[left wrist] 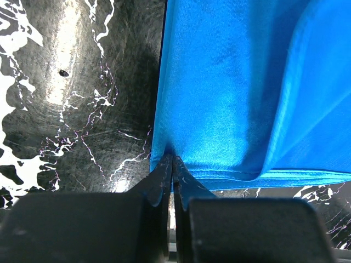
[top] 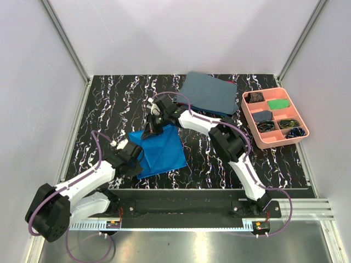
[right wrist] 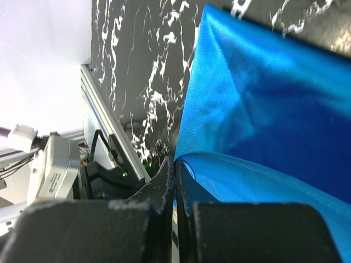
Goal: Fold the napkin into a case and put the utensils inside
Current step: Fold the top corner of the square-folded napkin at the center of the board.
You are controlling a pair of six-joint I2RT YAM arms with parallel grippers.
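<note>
The bright blue napkin lies on the black marbled table, a flap of it lifted. My left gripper is shut on the napkin's near left corner; in the left wrist view the cloth bunches where the left gripper pinches it. My right gripper is shut on a flap of the napkin and holds it above the table. The right wrist view has the napkin hanging from the pinch of the right gripper. The utensils are out of view. No case is formed.
A dull grey-blue cloth lies at the back of the table. A pink compartment tray with small items sits at the right. Metal rails run along the table's near edge.
</note>
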